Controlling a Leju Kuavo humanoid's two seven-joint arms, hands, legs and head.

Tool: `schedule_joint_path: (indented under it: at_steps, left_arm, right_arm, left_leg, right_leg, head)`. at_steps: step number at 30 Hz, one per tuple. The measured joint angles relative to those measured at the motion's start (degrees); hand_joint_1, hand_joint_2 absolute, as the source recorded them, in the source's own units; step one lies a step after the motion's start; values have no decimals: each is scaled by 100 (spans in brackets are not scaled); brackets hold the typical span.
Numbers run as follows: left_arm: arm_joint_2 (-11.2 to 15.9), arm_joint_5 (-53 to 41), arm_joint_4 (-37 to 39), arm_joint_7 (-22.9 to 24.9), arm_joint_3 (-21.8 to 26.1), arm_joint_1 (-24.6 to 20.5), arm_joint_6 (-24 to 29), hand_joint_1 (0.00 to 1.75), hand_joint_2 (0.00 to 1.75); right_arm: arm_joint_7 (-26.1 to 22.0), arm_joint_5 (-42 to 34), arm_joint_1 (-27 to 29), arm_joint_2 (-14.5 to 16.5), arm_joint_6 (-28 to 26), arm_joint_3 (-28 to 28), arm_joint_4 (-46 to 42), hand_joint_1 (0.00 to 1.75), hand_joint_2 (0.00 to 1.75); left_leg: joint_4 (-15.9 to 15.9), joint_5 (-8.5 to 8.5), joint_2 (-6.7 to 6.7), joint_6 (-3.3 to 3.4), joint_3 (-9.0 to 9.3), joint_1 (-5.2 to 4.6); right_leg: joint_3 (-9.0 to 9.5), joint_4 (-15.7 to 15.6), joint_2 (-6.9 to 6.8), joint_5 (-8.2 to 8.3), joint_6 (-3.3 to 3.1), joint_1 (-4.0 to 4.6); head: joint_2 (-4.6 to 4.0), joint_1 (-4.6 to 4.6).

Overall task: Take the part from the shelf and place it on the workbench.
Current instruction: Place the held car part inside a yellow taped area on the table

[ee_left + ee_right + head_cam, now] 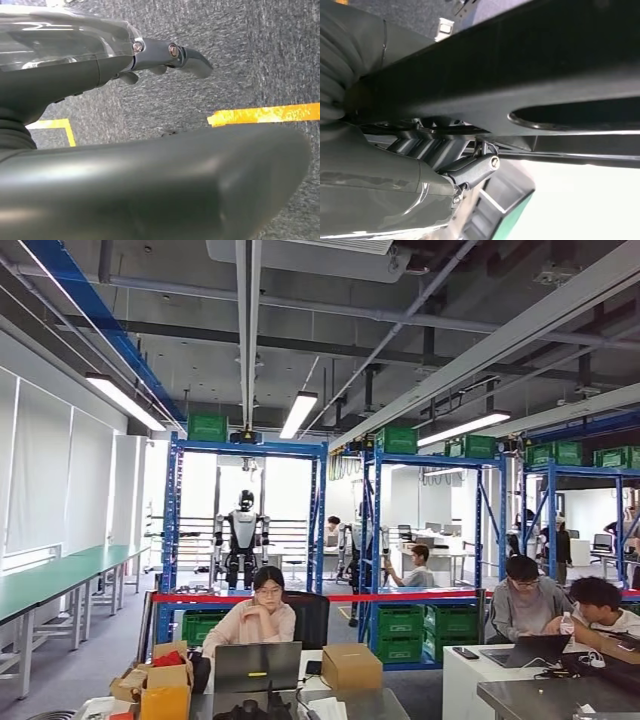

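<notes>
Both hands hang low: left hand [166,55] over grey carpet with yellow tape [264,114], its fingers apart, holding nothing; right hand [471,170] is partly hidden, so I cannot tell its state. Farther ahead, blue shelves [245,450] carry green crates [400,620]; which part is meant is unclear.

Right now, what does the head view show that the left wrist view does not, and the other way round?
The head view alone shows blue shelves carrying green crates, seated people at desks, cardboard boxes and another robot. The left wrist view alone shows the left robot hand, hanging over grey carpet with yellow floor tape; it appears to hold nothing. The two views share no object that can be recognised.
</notes>
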Motion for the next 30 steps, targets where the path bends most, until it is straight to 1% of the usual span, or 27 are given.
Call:
schedule_joint_path:
  at_steps: [1,3,4,6,7,8,9,10,11,12,13,14,15,16,17,18,19,21,22,23,24,25,26,27,28,29,30]
  left_arm:
    - [0,-4,0,-2,-1,-3,-1,0,175]
    - [0,-12,0,-7,-2,-22,-3,0,175]
    - [1,-15,1,-9,-2,-31,-4,0,175]
    - [2,-21,1,-10,-2,-20,-4,0,175]
    - [2,-23,1,-10,-2,-6,-4,0,175]
    - [2,-25,1,-11,-2,8,-4,0,175]
    - [2,-25,1,-11,-2,16,-4,0,175]
    - [2,-25,1,-11,-2,26,-4,0,175]
    - [2,-25,1,-11,-2,37,-4,0,175]
    - [2,-26,1,-9,-2,41,-4,0,175]
    - [1,-28,1,-7,-2,45,-4,0,175]
    - [1,-30,1,-7,-2,43,-4,0,175]
    - [-1,-32,1,-8,-2,32,-3,0,175]
    - [-1,-34,1,-13,-2,28,-1,0,175]
    - [1,-34,0,-17,-2,22,2,0,175]
    - [3,-35,-1,-20,-2,17,4,0,175]
    - [5,-35,-1,-21,-2,15,5,0,175]
    - [9,-39,-2,-21,-3,14,5,0,175]
    - [9,-41,-2,-20,-4,16,5,0,175]
    - [8,-44,-2,-20,-4,19,4,0,175]
    - [5,-46,-2,-21,-4,20,2,0,175]
    - [3,-50,-2,-21,-4,19,0,0,175]
    - [-3,-54,-1,-22,-4,16,-2,0,175]
    - [-10,-57,-1,-23,-4,14,-4,0,175]
    - [-17,-61,0,-23,-4,10,-4,0,175]
    - [-23,-66,1,-24,-4,8,-4,0,175]
    - [-25,-70,0,-25,-4,8,-4,0,175]
  right_arm:
    - [-2,-2,-3,-1,1,-2,-9,175,175]
    - [-5,-4,-9,0,2,-2,-23,175,175]
    - [-5,-3,-8,-1,4,2,-25,175,175]
    - [-4,-1,10,-1,6,9,-24,175,175]
    - [-4,0,22,-2,8,13,-23,175,175]
    - [-3,1,32,-2,8,14,-23,175,175]
    - [-3,2,38,-3,8,14,-23,175,175]
    - [-3,2,44,-4,8,15,-22,175,175]
    - [-3,3,53,-11,8,18,-14,175,175]
    - [-1,4,62,-20,9,23,-9,175,175]
    - [4,9,71,-32,10,26,-5,175,175]
    - [7,11,77,-45,10,26,-7,175,175]
    - [10,14,76,-52,9,21,-19,175,175]
    - [11,15,75,-60,8,14,-32,175,175]
    - [7,10,72,-67,7,9,-45,175,175]
    - [5,8,71,-75,6,7,-55,175,175]
    - [3,5,77,-87,7,7,-59,175,175]
    - [2,4,94,-111,7,8,-60,175,175]
    - [3,4,102,-121,8,8,-60,175,175]
    - [3,4,104,-130,8,8,-60,175,175]
    - [4,4,103,-136,8,8,-60,175,175]
    - [4,5,103,-143,8,8,-60,175,175]
    - [3,5,104,-152,8,9,-60,175,175]
    - [6,6,106,-163,8,10,-57,175,175]
    - [8,9,110,-173,9,10,-58,175,175]
    - [10,11,113,-183,10,9,-60,175,175]
    - [13,14,111,-187,11,5,-65,175,175]
  left_leg:
    - [92,57,8,-19,-14,-4]
    - [571,108,23,-51,-275,-5]
    - [911,34,29,-60,-498,-4]
    - [1427,-327,31,-88,-955,-5]
    - [1501,-496,32,-98,-1115,-5]
    - [1427,-560,33,-107,-1211,-4]
    - [1217,-463,35,-109,-1249,-1]
    - [915,-168,37,-104,-1256,1]
    - [627,215,40,-88,-1270,-6]
    - [414,537,46,-56,-1276,-21]
    - [290,762,50,-15,-1286,-41]
    - [255,820,54,33,-1290,-64]
    - [242,781,57,78,-1256,-68]
    - [221,753,54,117,-1211,-62]
    - [193,715,54,152,-1147,-48]
    - [160,672,54,178,-1064,-29]
    - [129,619,53,195,-977,-20]
    - [99,489,51,202,-801,-8]
    - [95,415,47,199,-705,-4]
    - [94,333,41,191,-599,1]
    - [92,247,35,178,-483,7]
    - [87,160,29,163,-369,11]
    - [83,78,25,144,-269,16]
    - [64,15,15,122,-199,21]
    - [37,-35,8,92,-157,24]
    - [17,-53,3,60,-124,27]
    - [-3,-35,-1,21,-99,29]
  right_leg:
    - [75,-58,2,-18,-32,-10]
    - [249,-151,1,-88,-84,-34]
    - [325,-174,0,-144,-98,-38]
    - [479,-179,6,-287,-112,-35]
    - [578,-179,13,-368,-115,-33]
    - [692,-179,20,-454,-113,-33]
    - [816,-179,26,-547,-104,-33]
    - [932,-180,29,-643,-90,-33]
    - [1038,-166,30,-739,-66,-31]
    - [1103,-159,36,-820,-34,-28]
    - [1143,-158,41,-884,3,-32]
    - [1166,-151,48,-918,42,-37]
    - [1163,-137,55,-923,77,-41]
    - [1137,-47,50,-900,113,-47]
    - [1039,155,41,-853,149,-48]
    - [857,470,29,-833,186,-57]
    - [610,851,16,-868,221,-73]
    - [80,1498,1,-1149,268,-108]
    - [-106,1620,-5,-1296,279,-118]
    - [-215,1574,-12,-1361,283,-121]
    - [-245,1360,-20,-1283,279,-120]
    - [-218,1015,-27,-1032,263,-113]
    - [-183,630,-33,-622,236,-97]
    - [-152,333,-35,-291,203,-75]
    - [-135,139,-34,-28,166,-51]
    - [-130,49,-27,86,128,-30]
    - [-96,23,-22,32,86,-19]
  head:
    - [0,2]
    - [0,2]
    - [1,2]
    - [1,2]
    - [1,2]
    - [0,2]
    - [0,1]
    - [0,1]
    - [0,0]
    - [0,0]
    - [0,-1]
    - [0,-2]
    - [0,-2]
    - [1,-3]
    - [2,-3]
    - [2,-3]
    - [2,-3]
    - [1,-4]
    - [1,-4]
    - [1,-5]
    - [0,-5]
    - [0,-5]
    - [0,-5]
    - [0,-2]
    - [0,-1]
    - [0,-1]
    - [0,0]
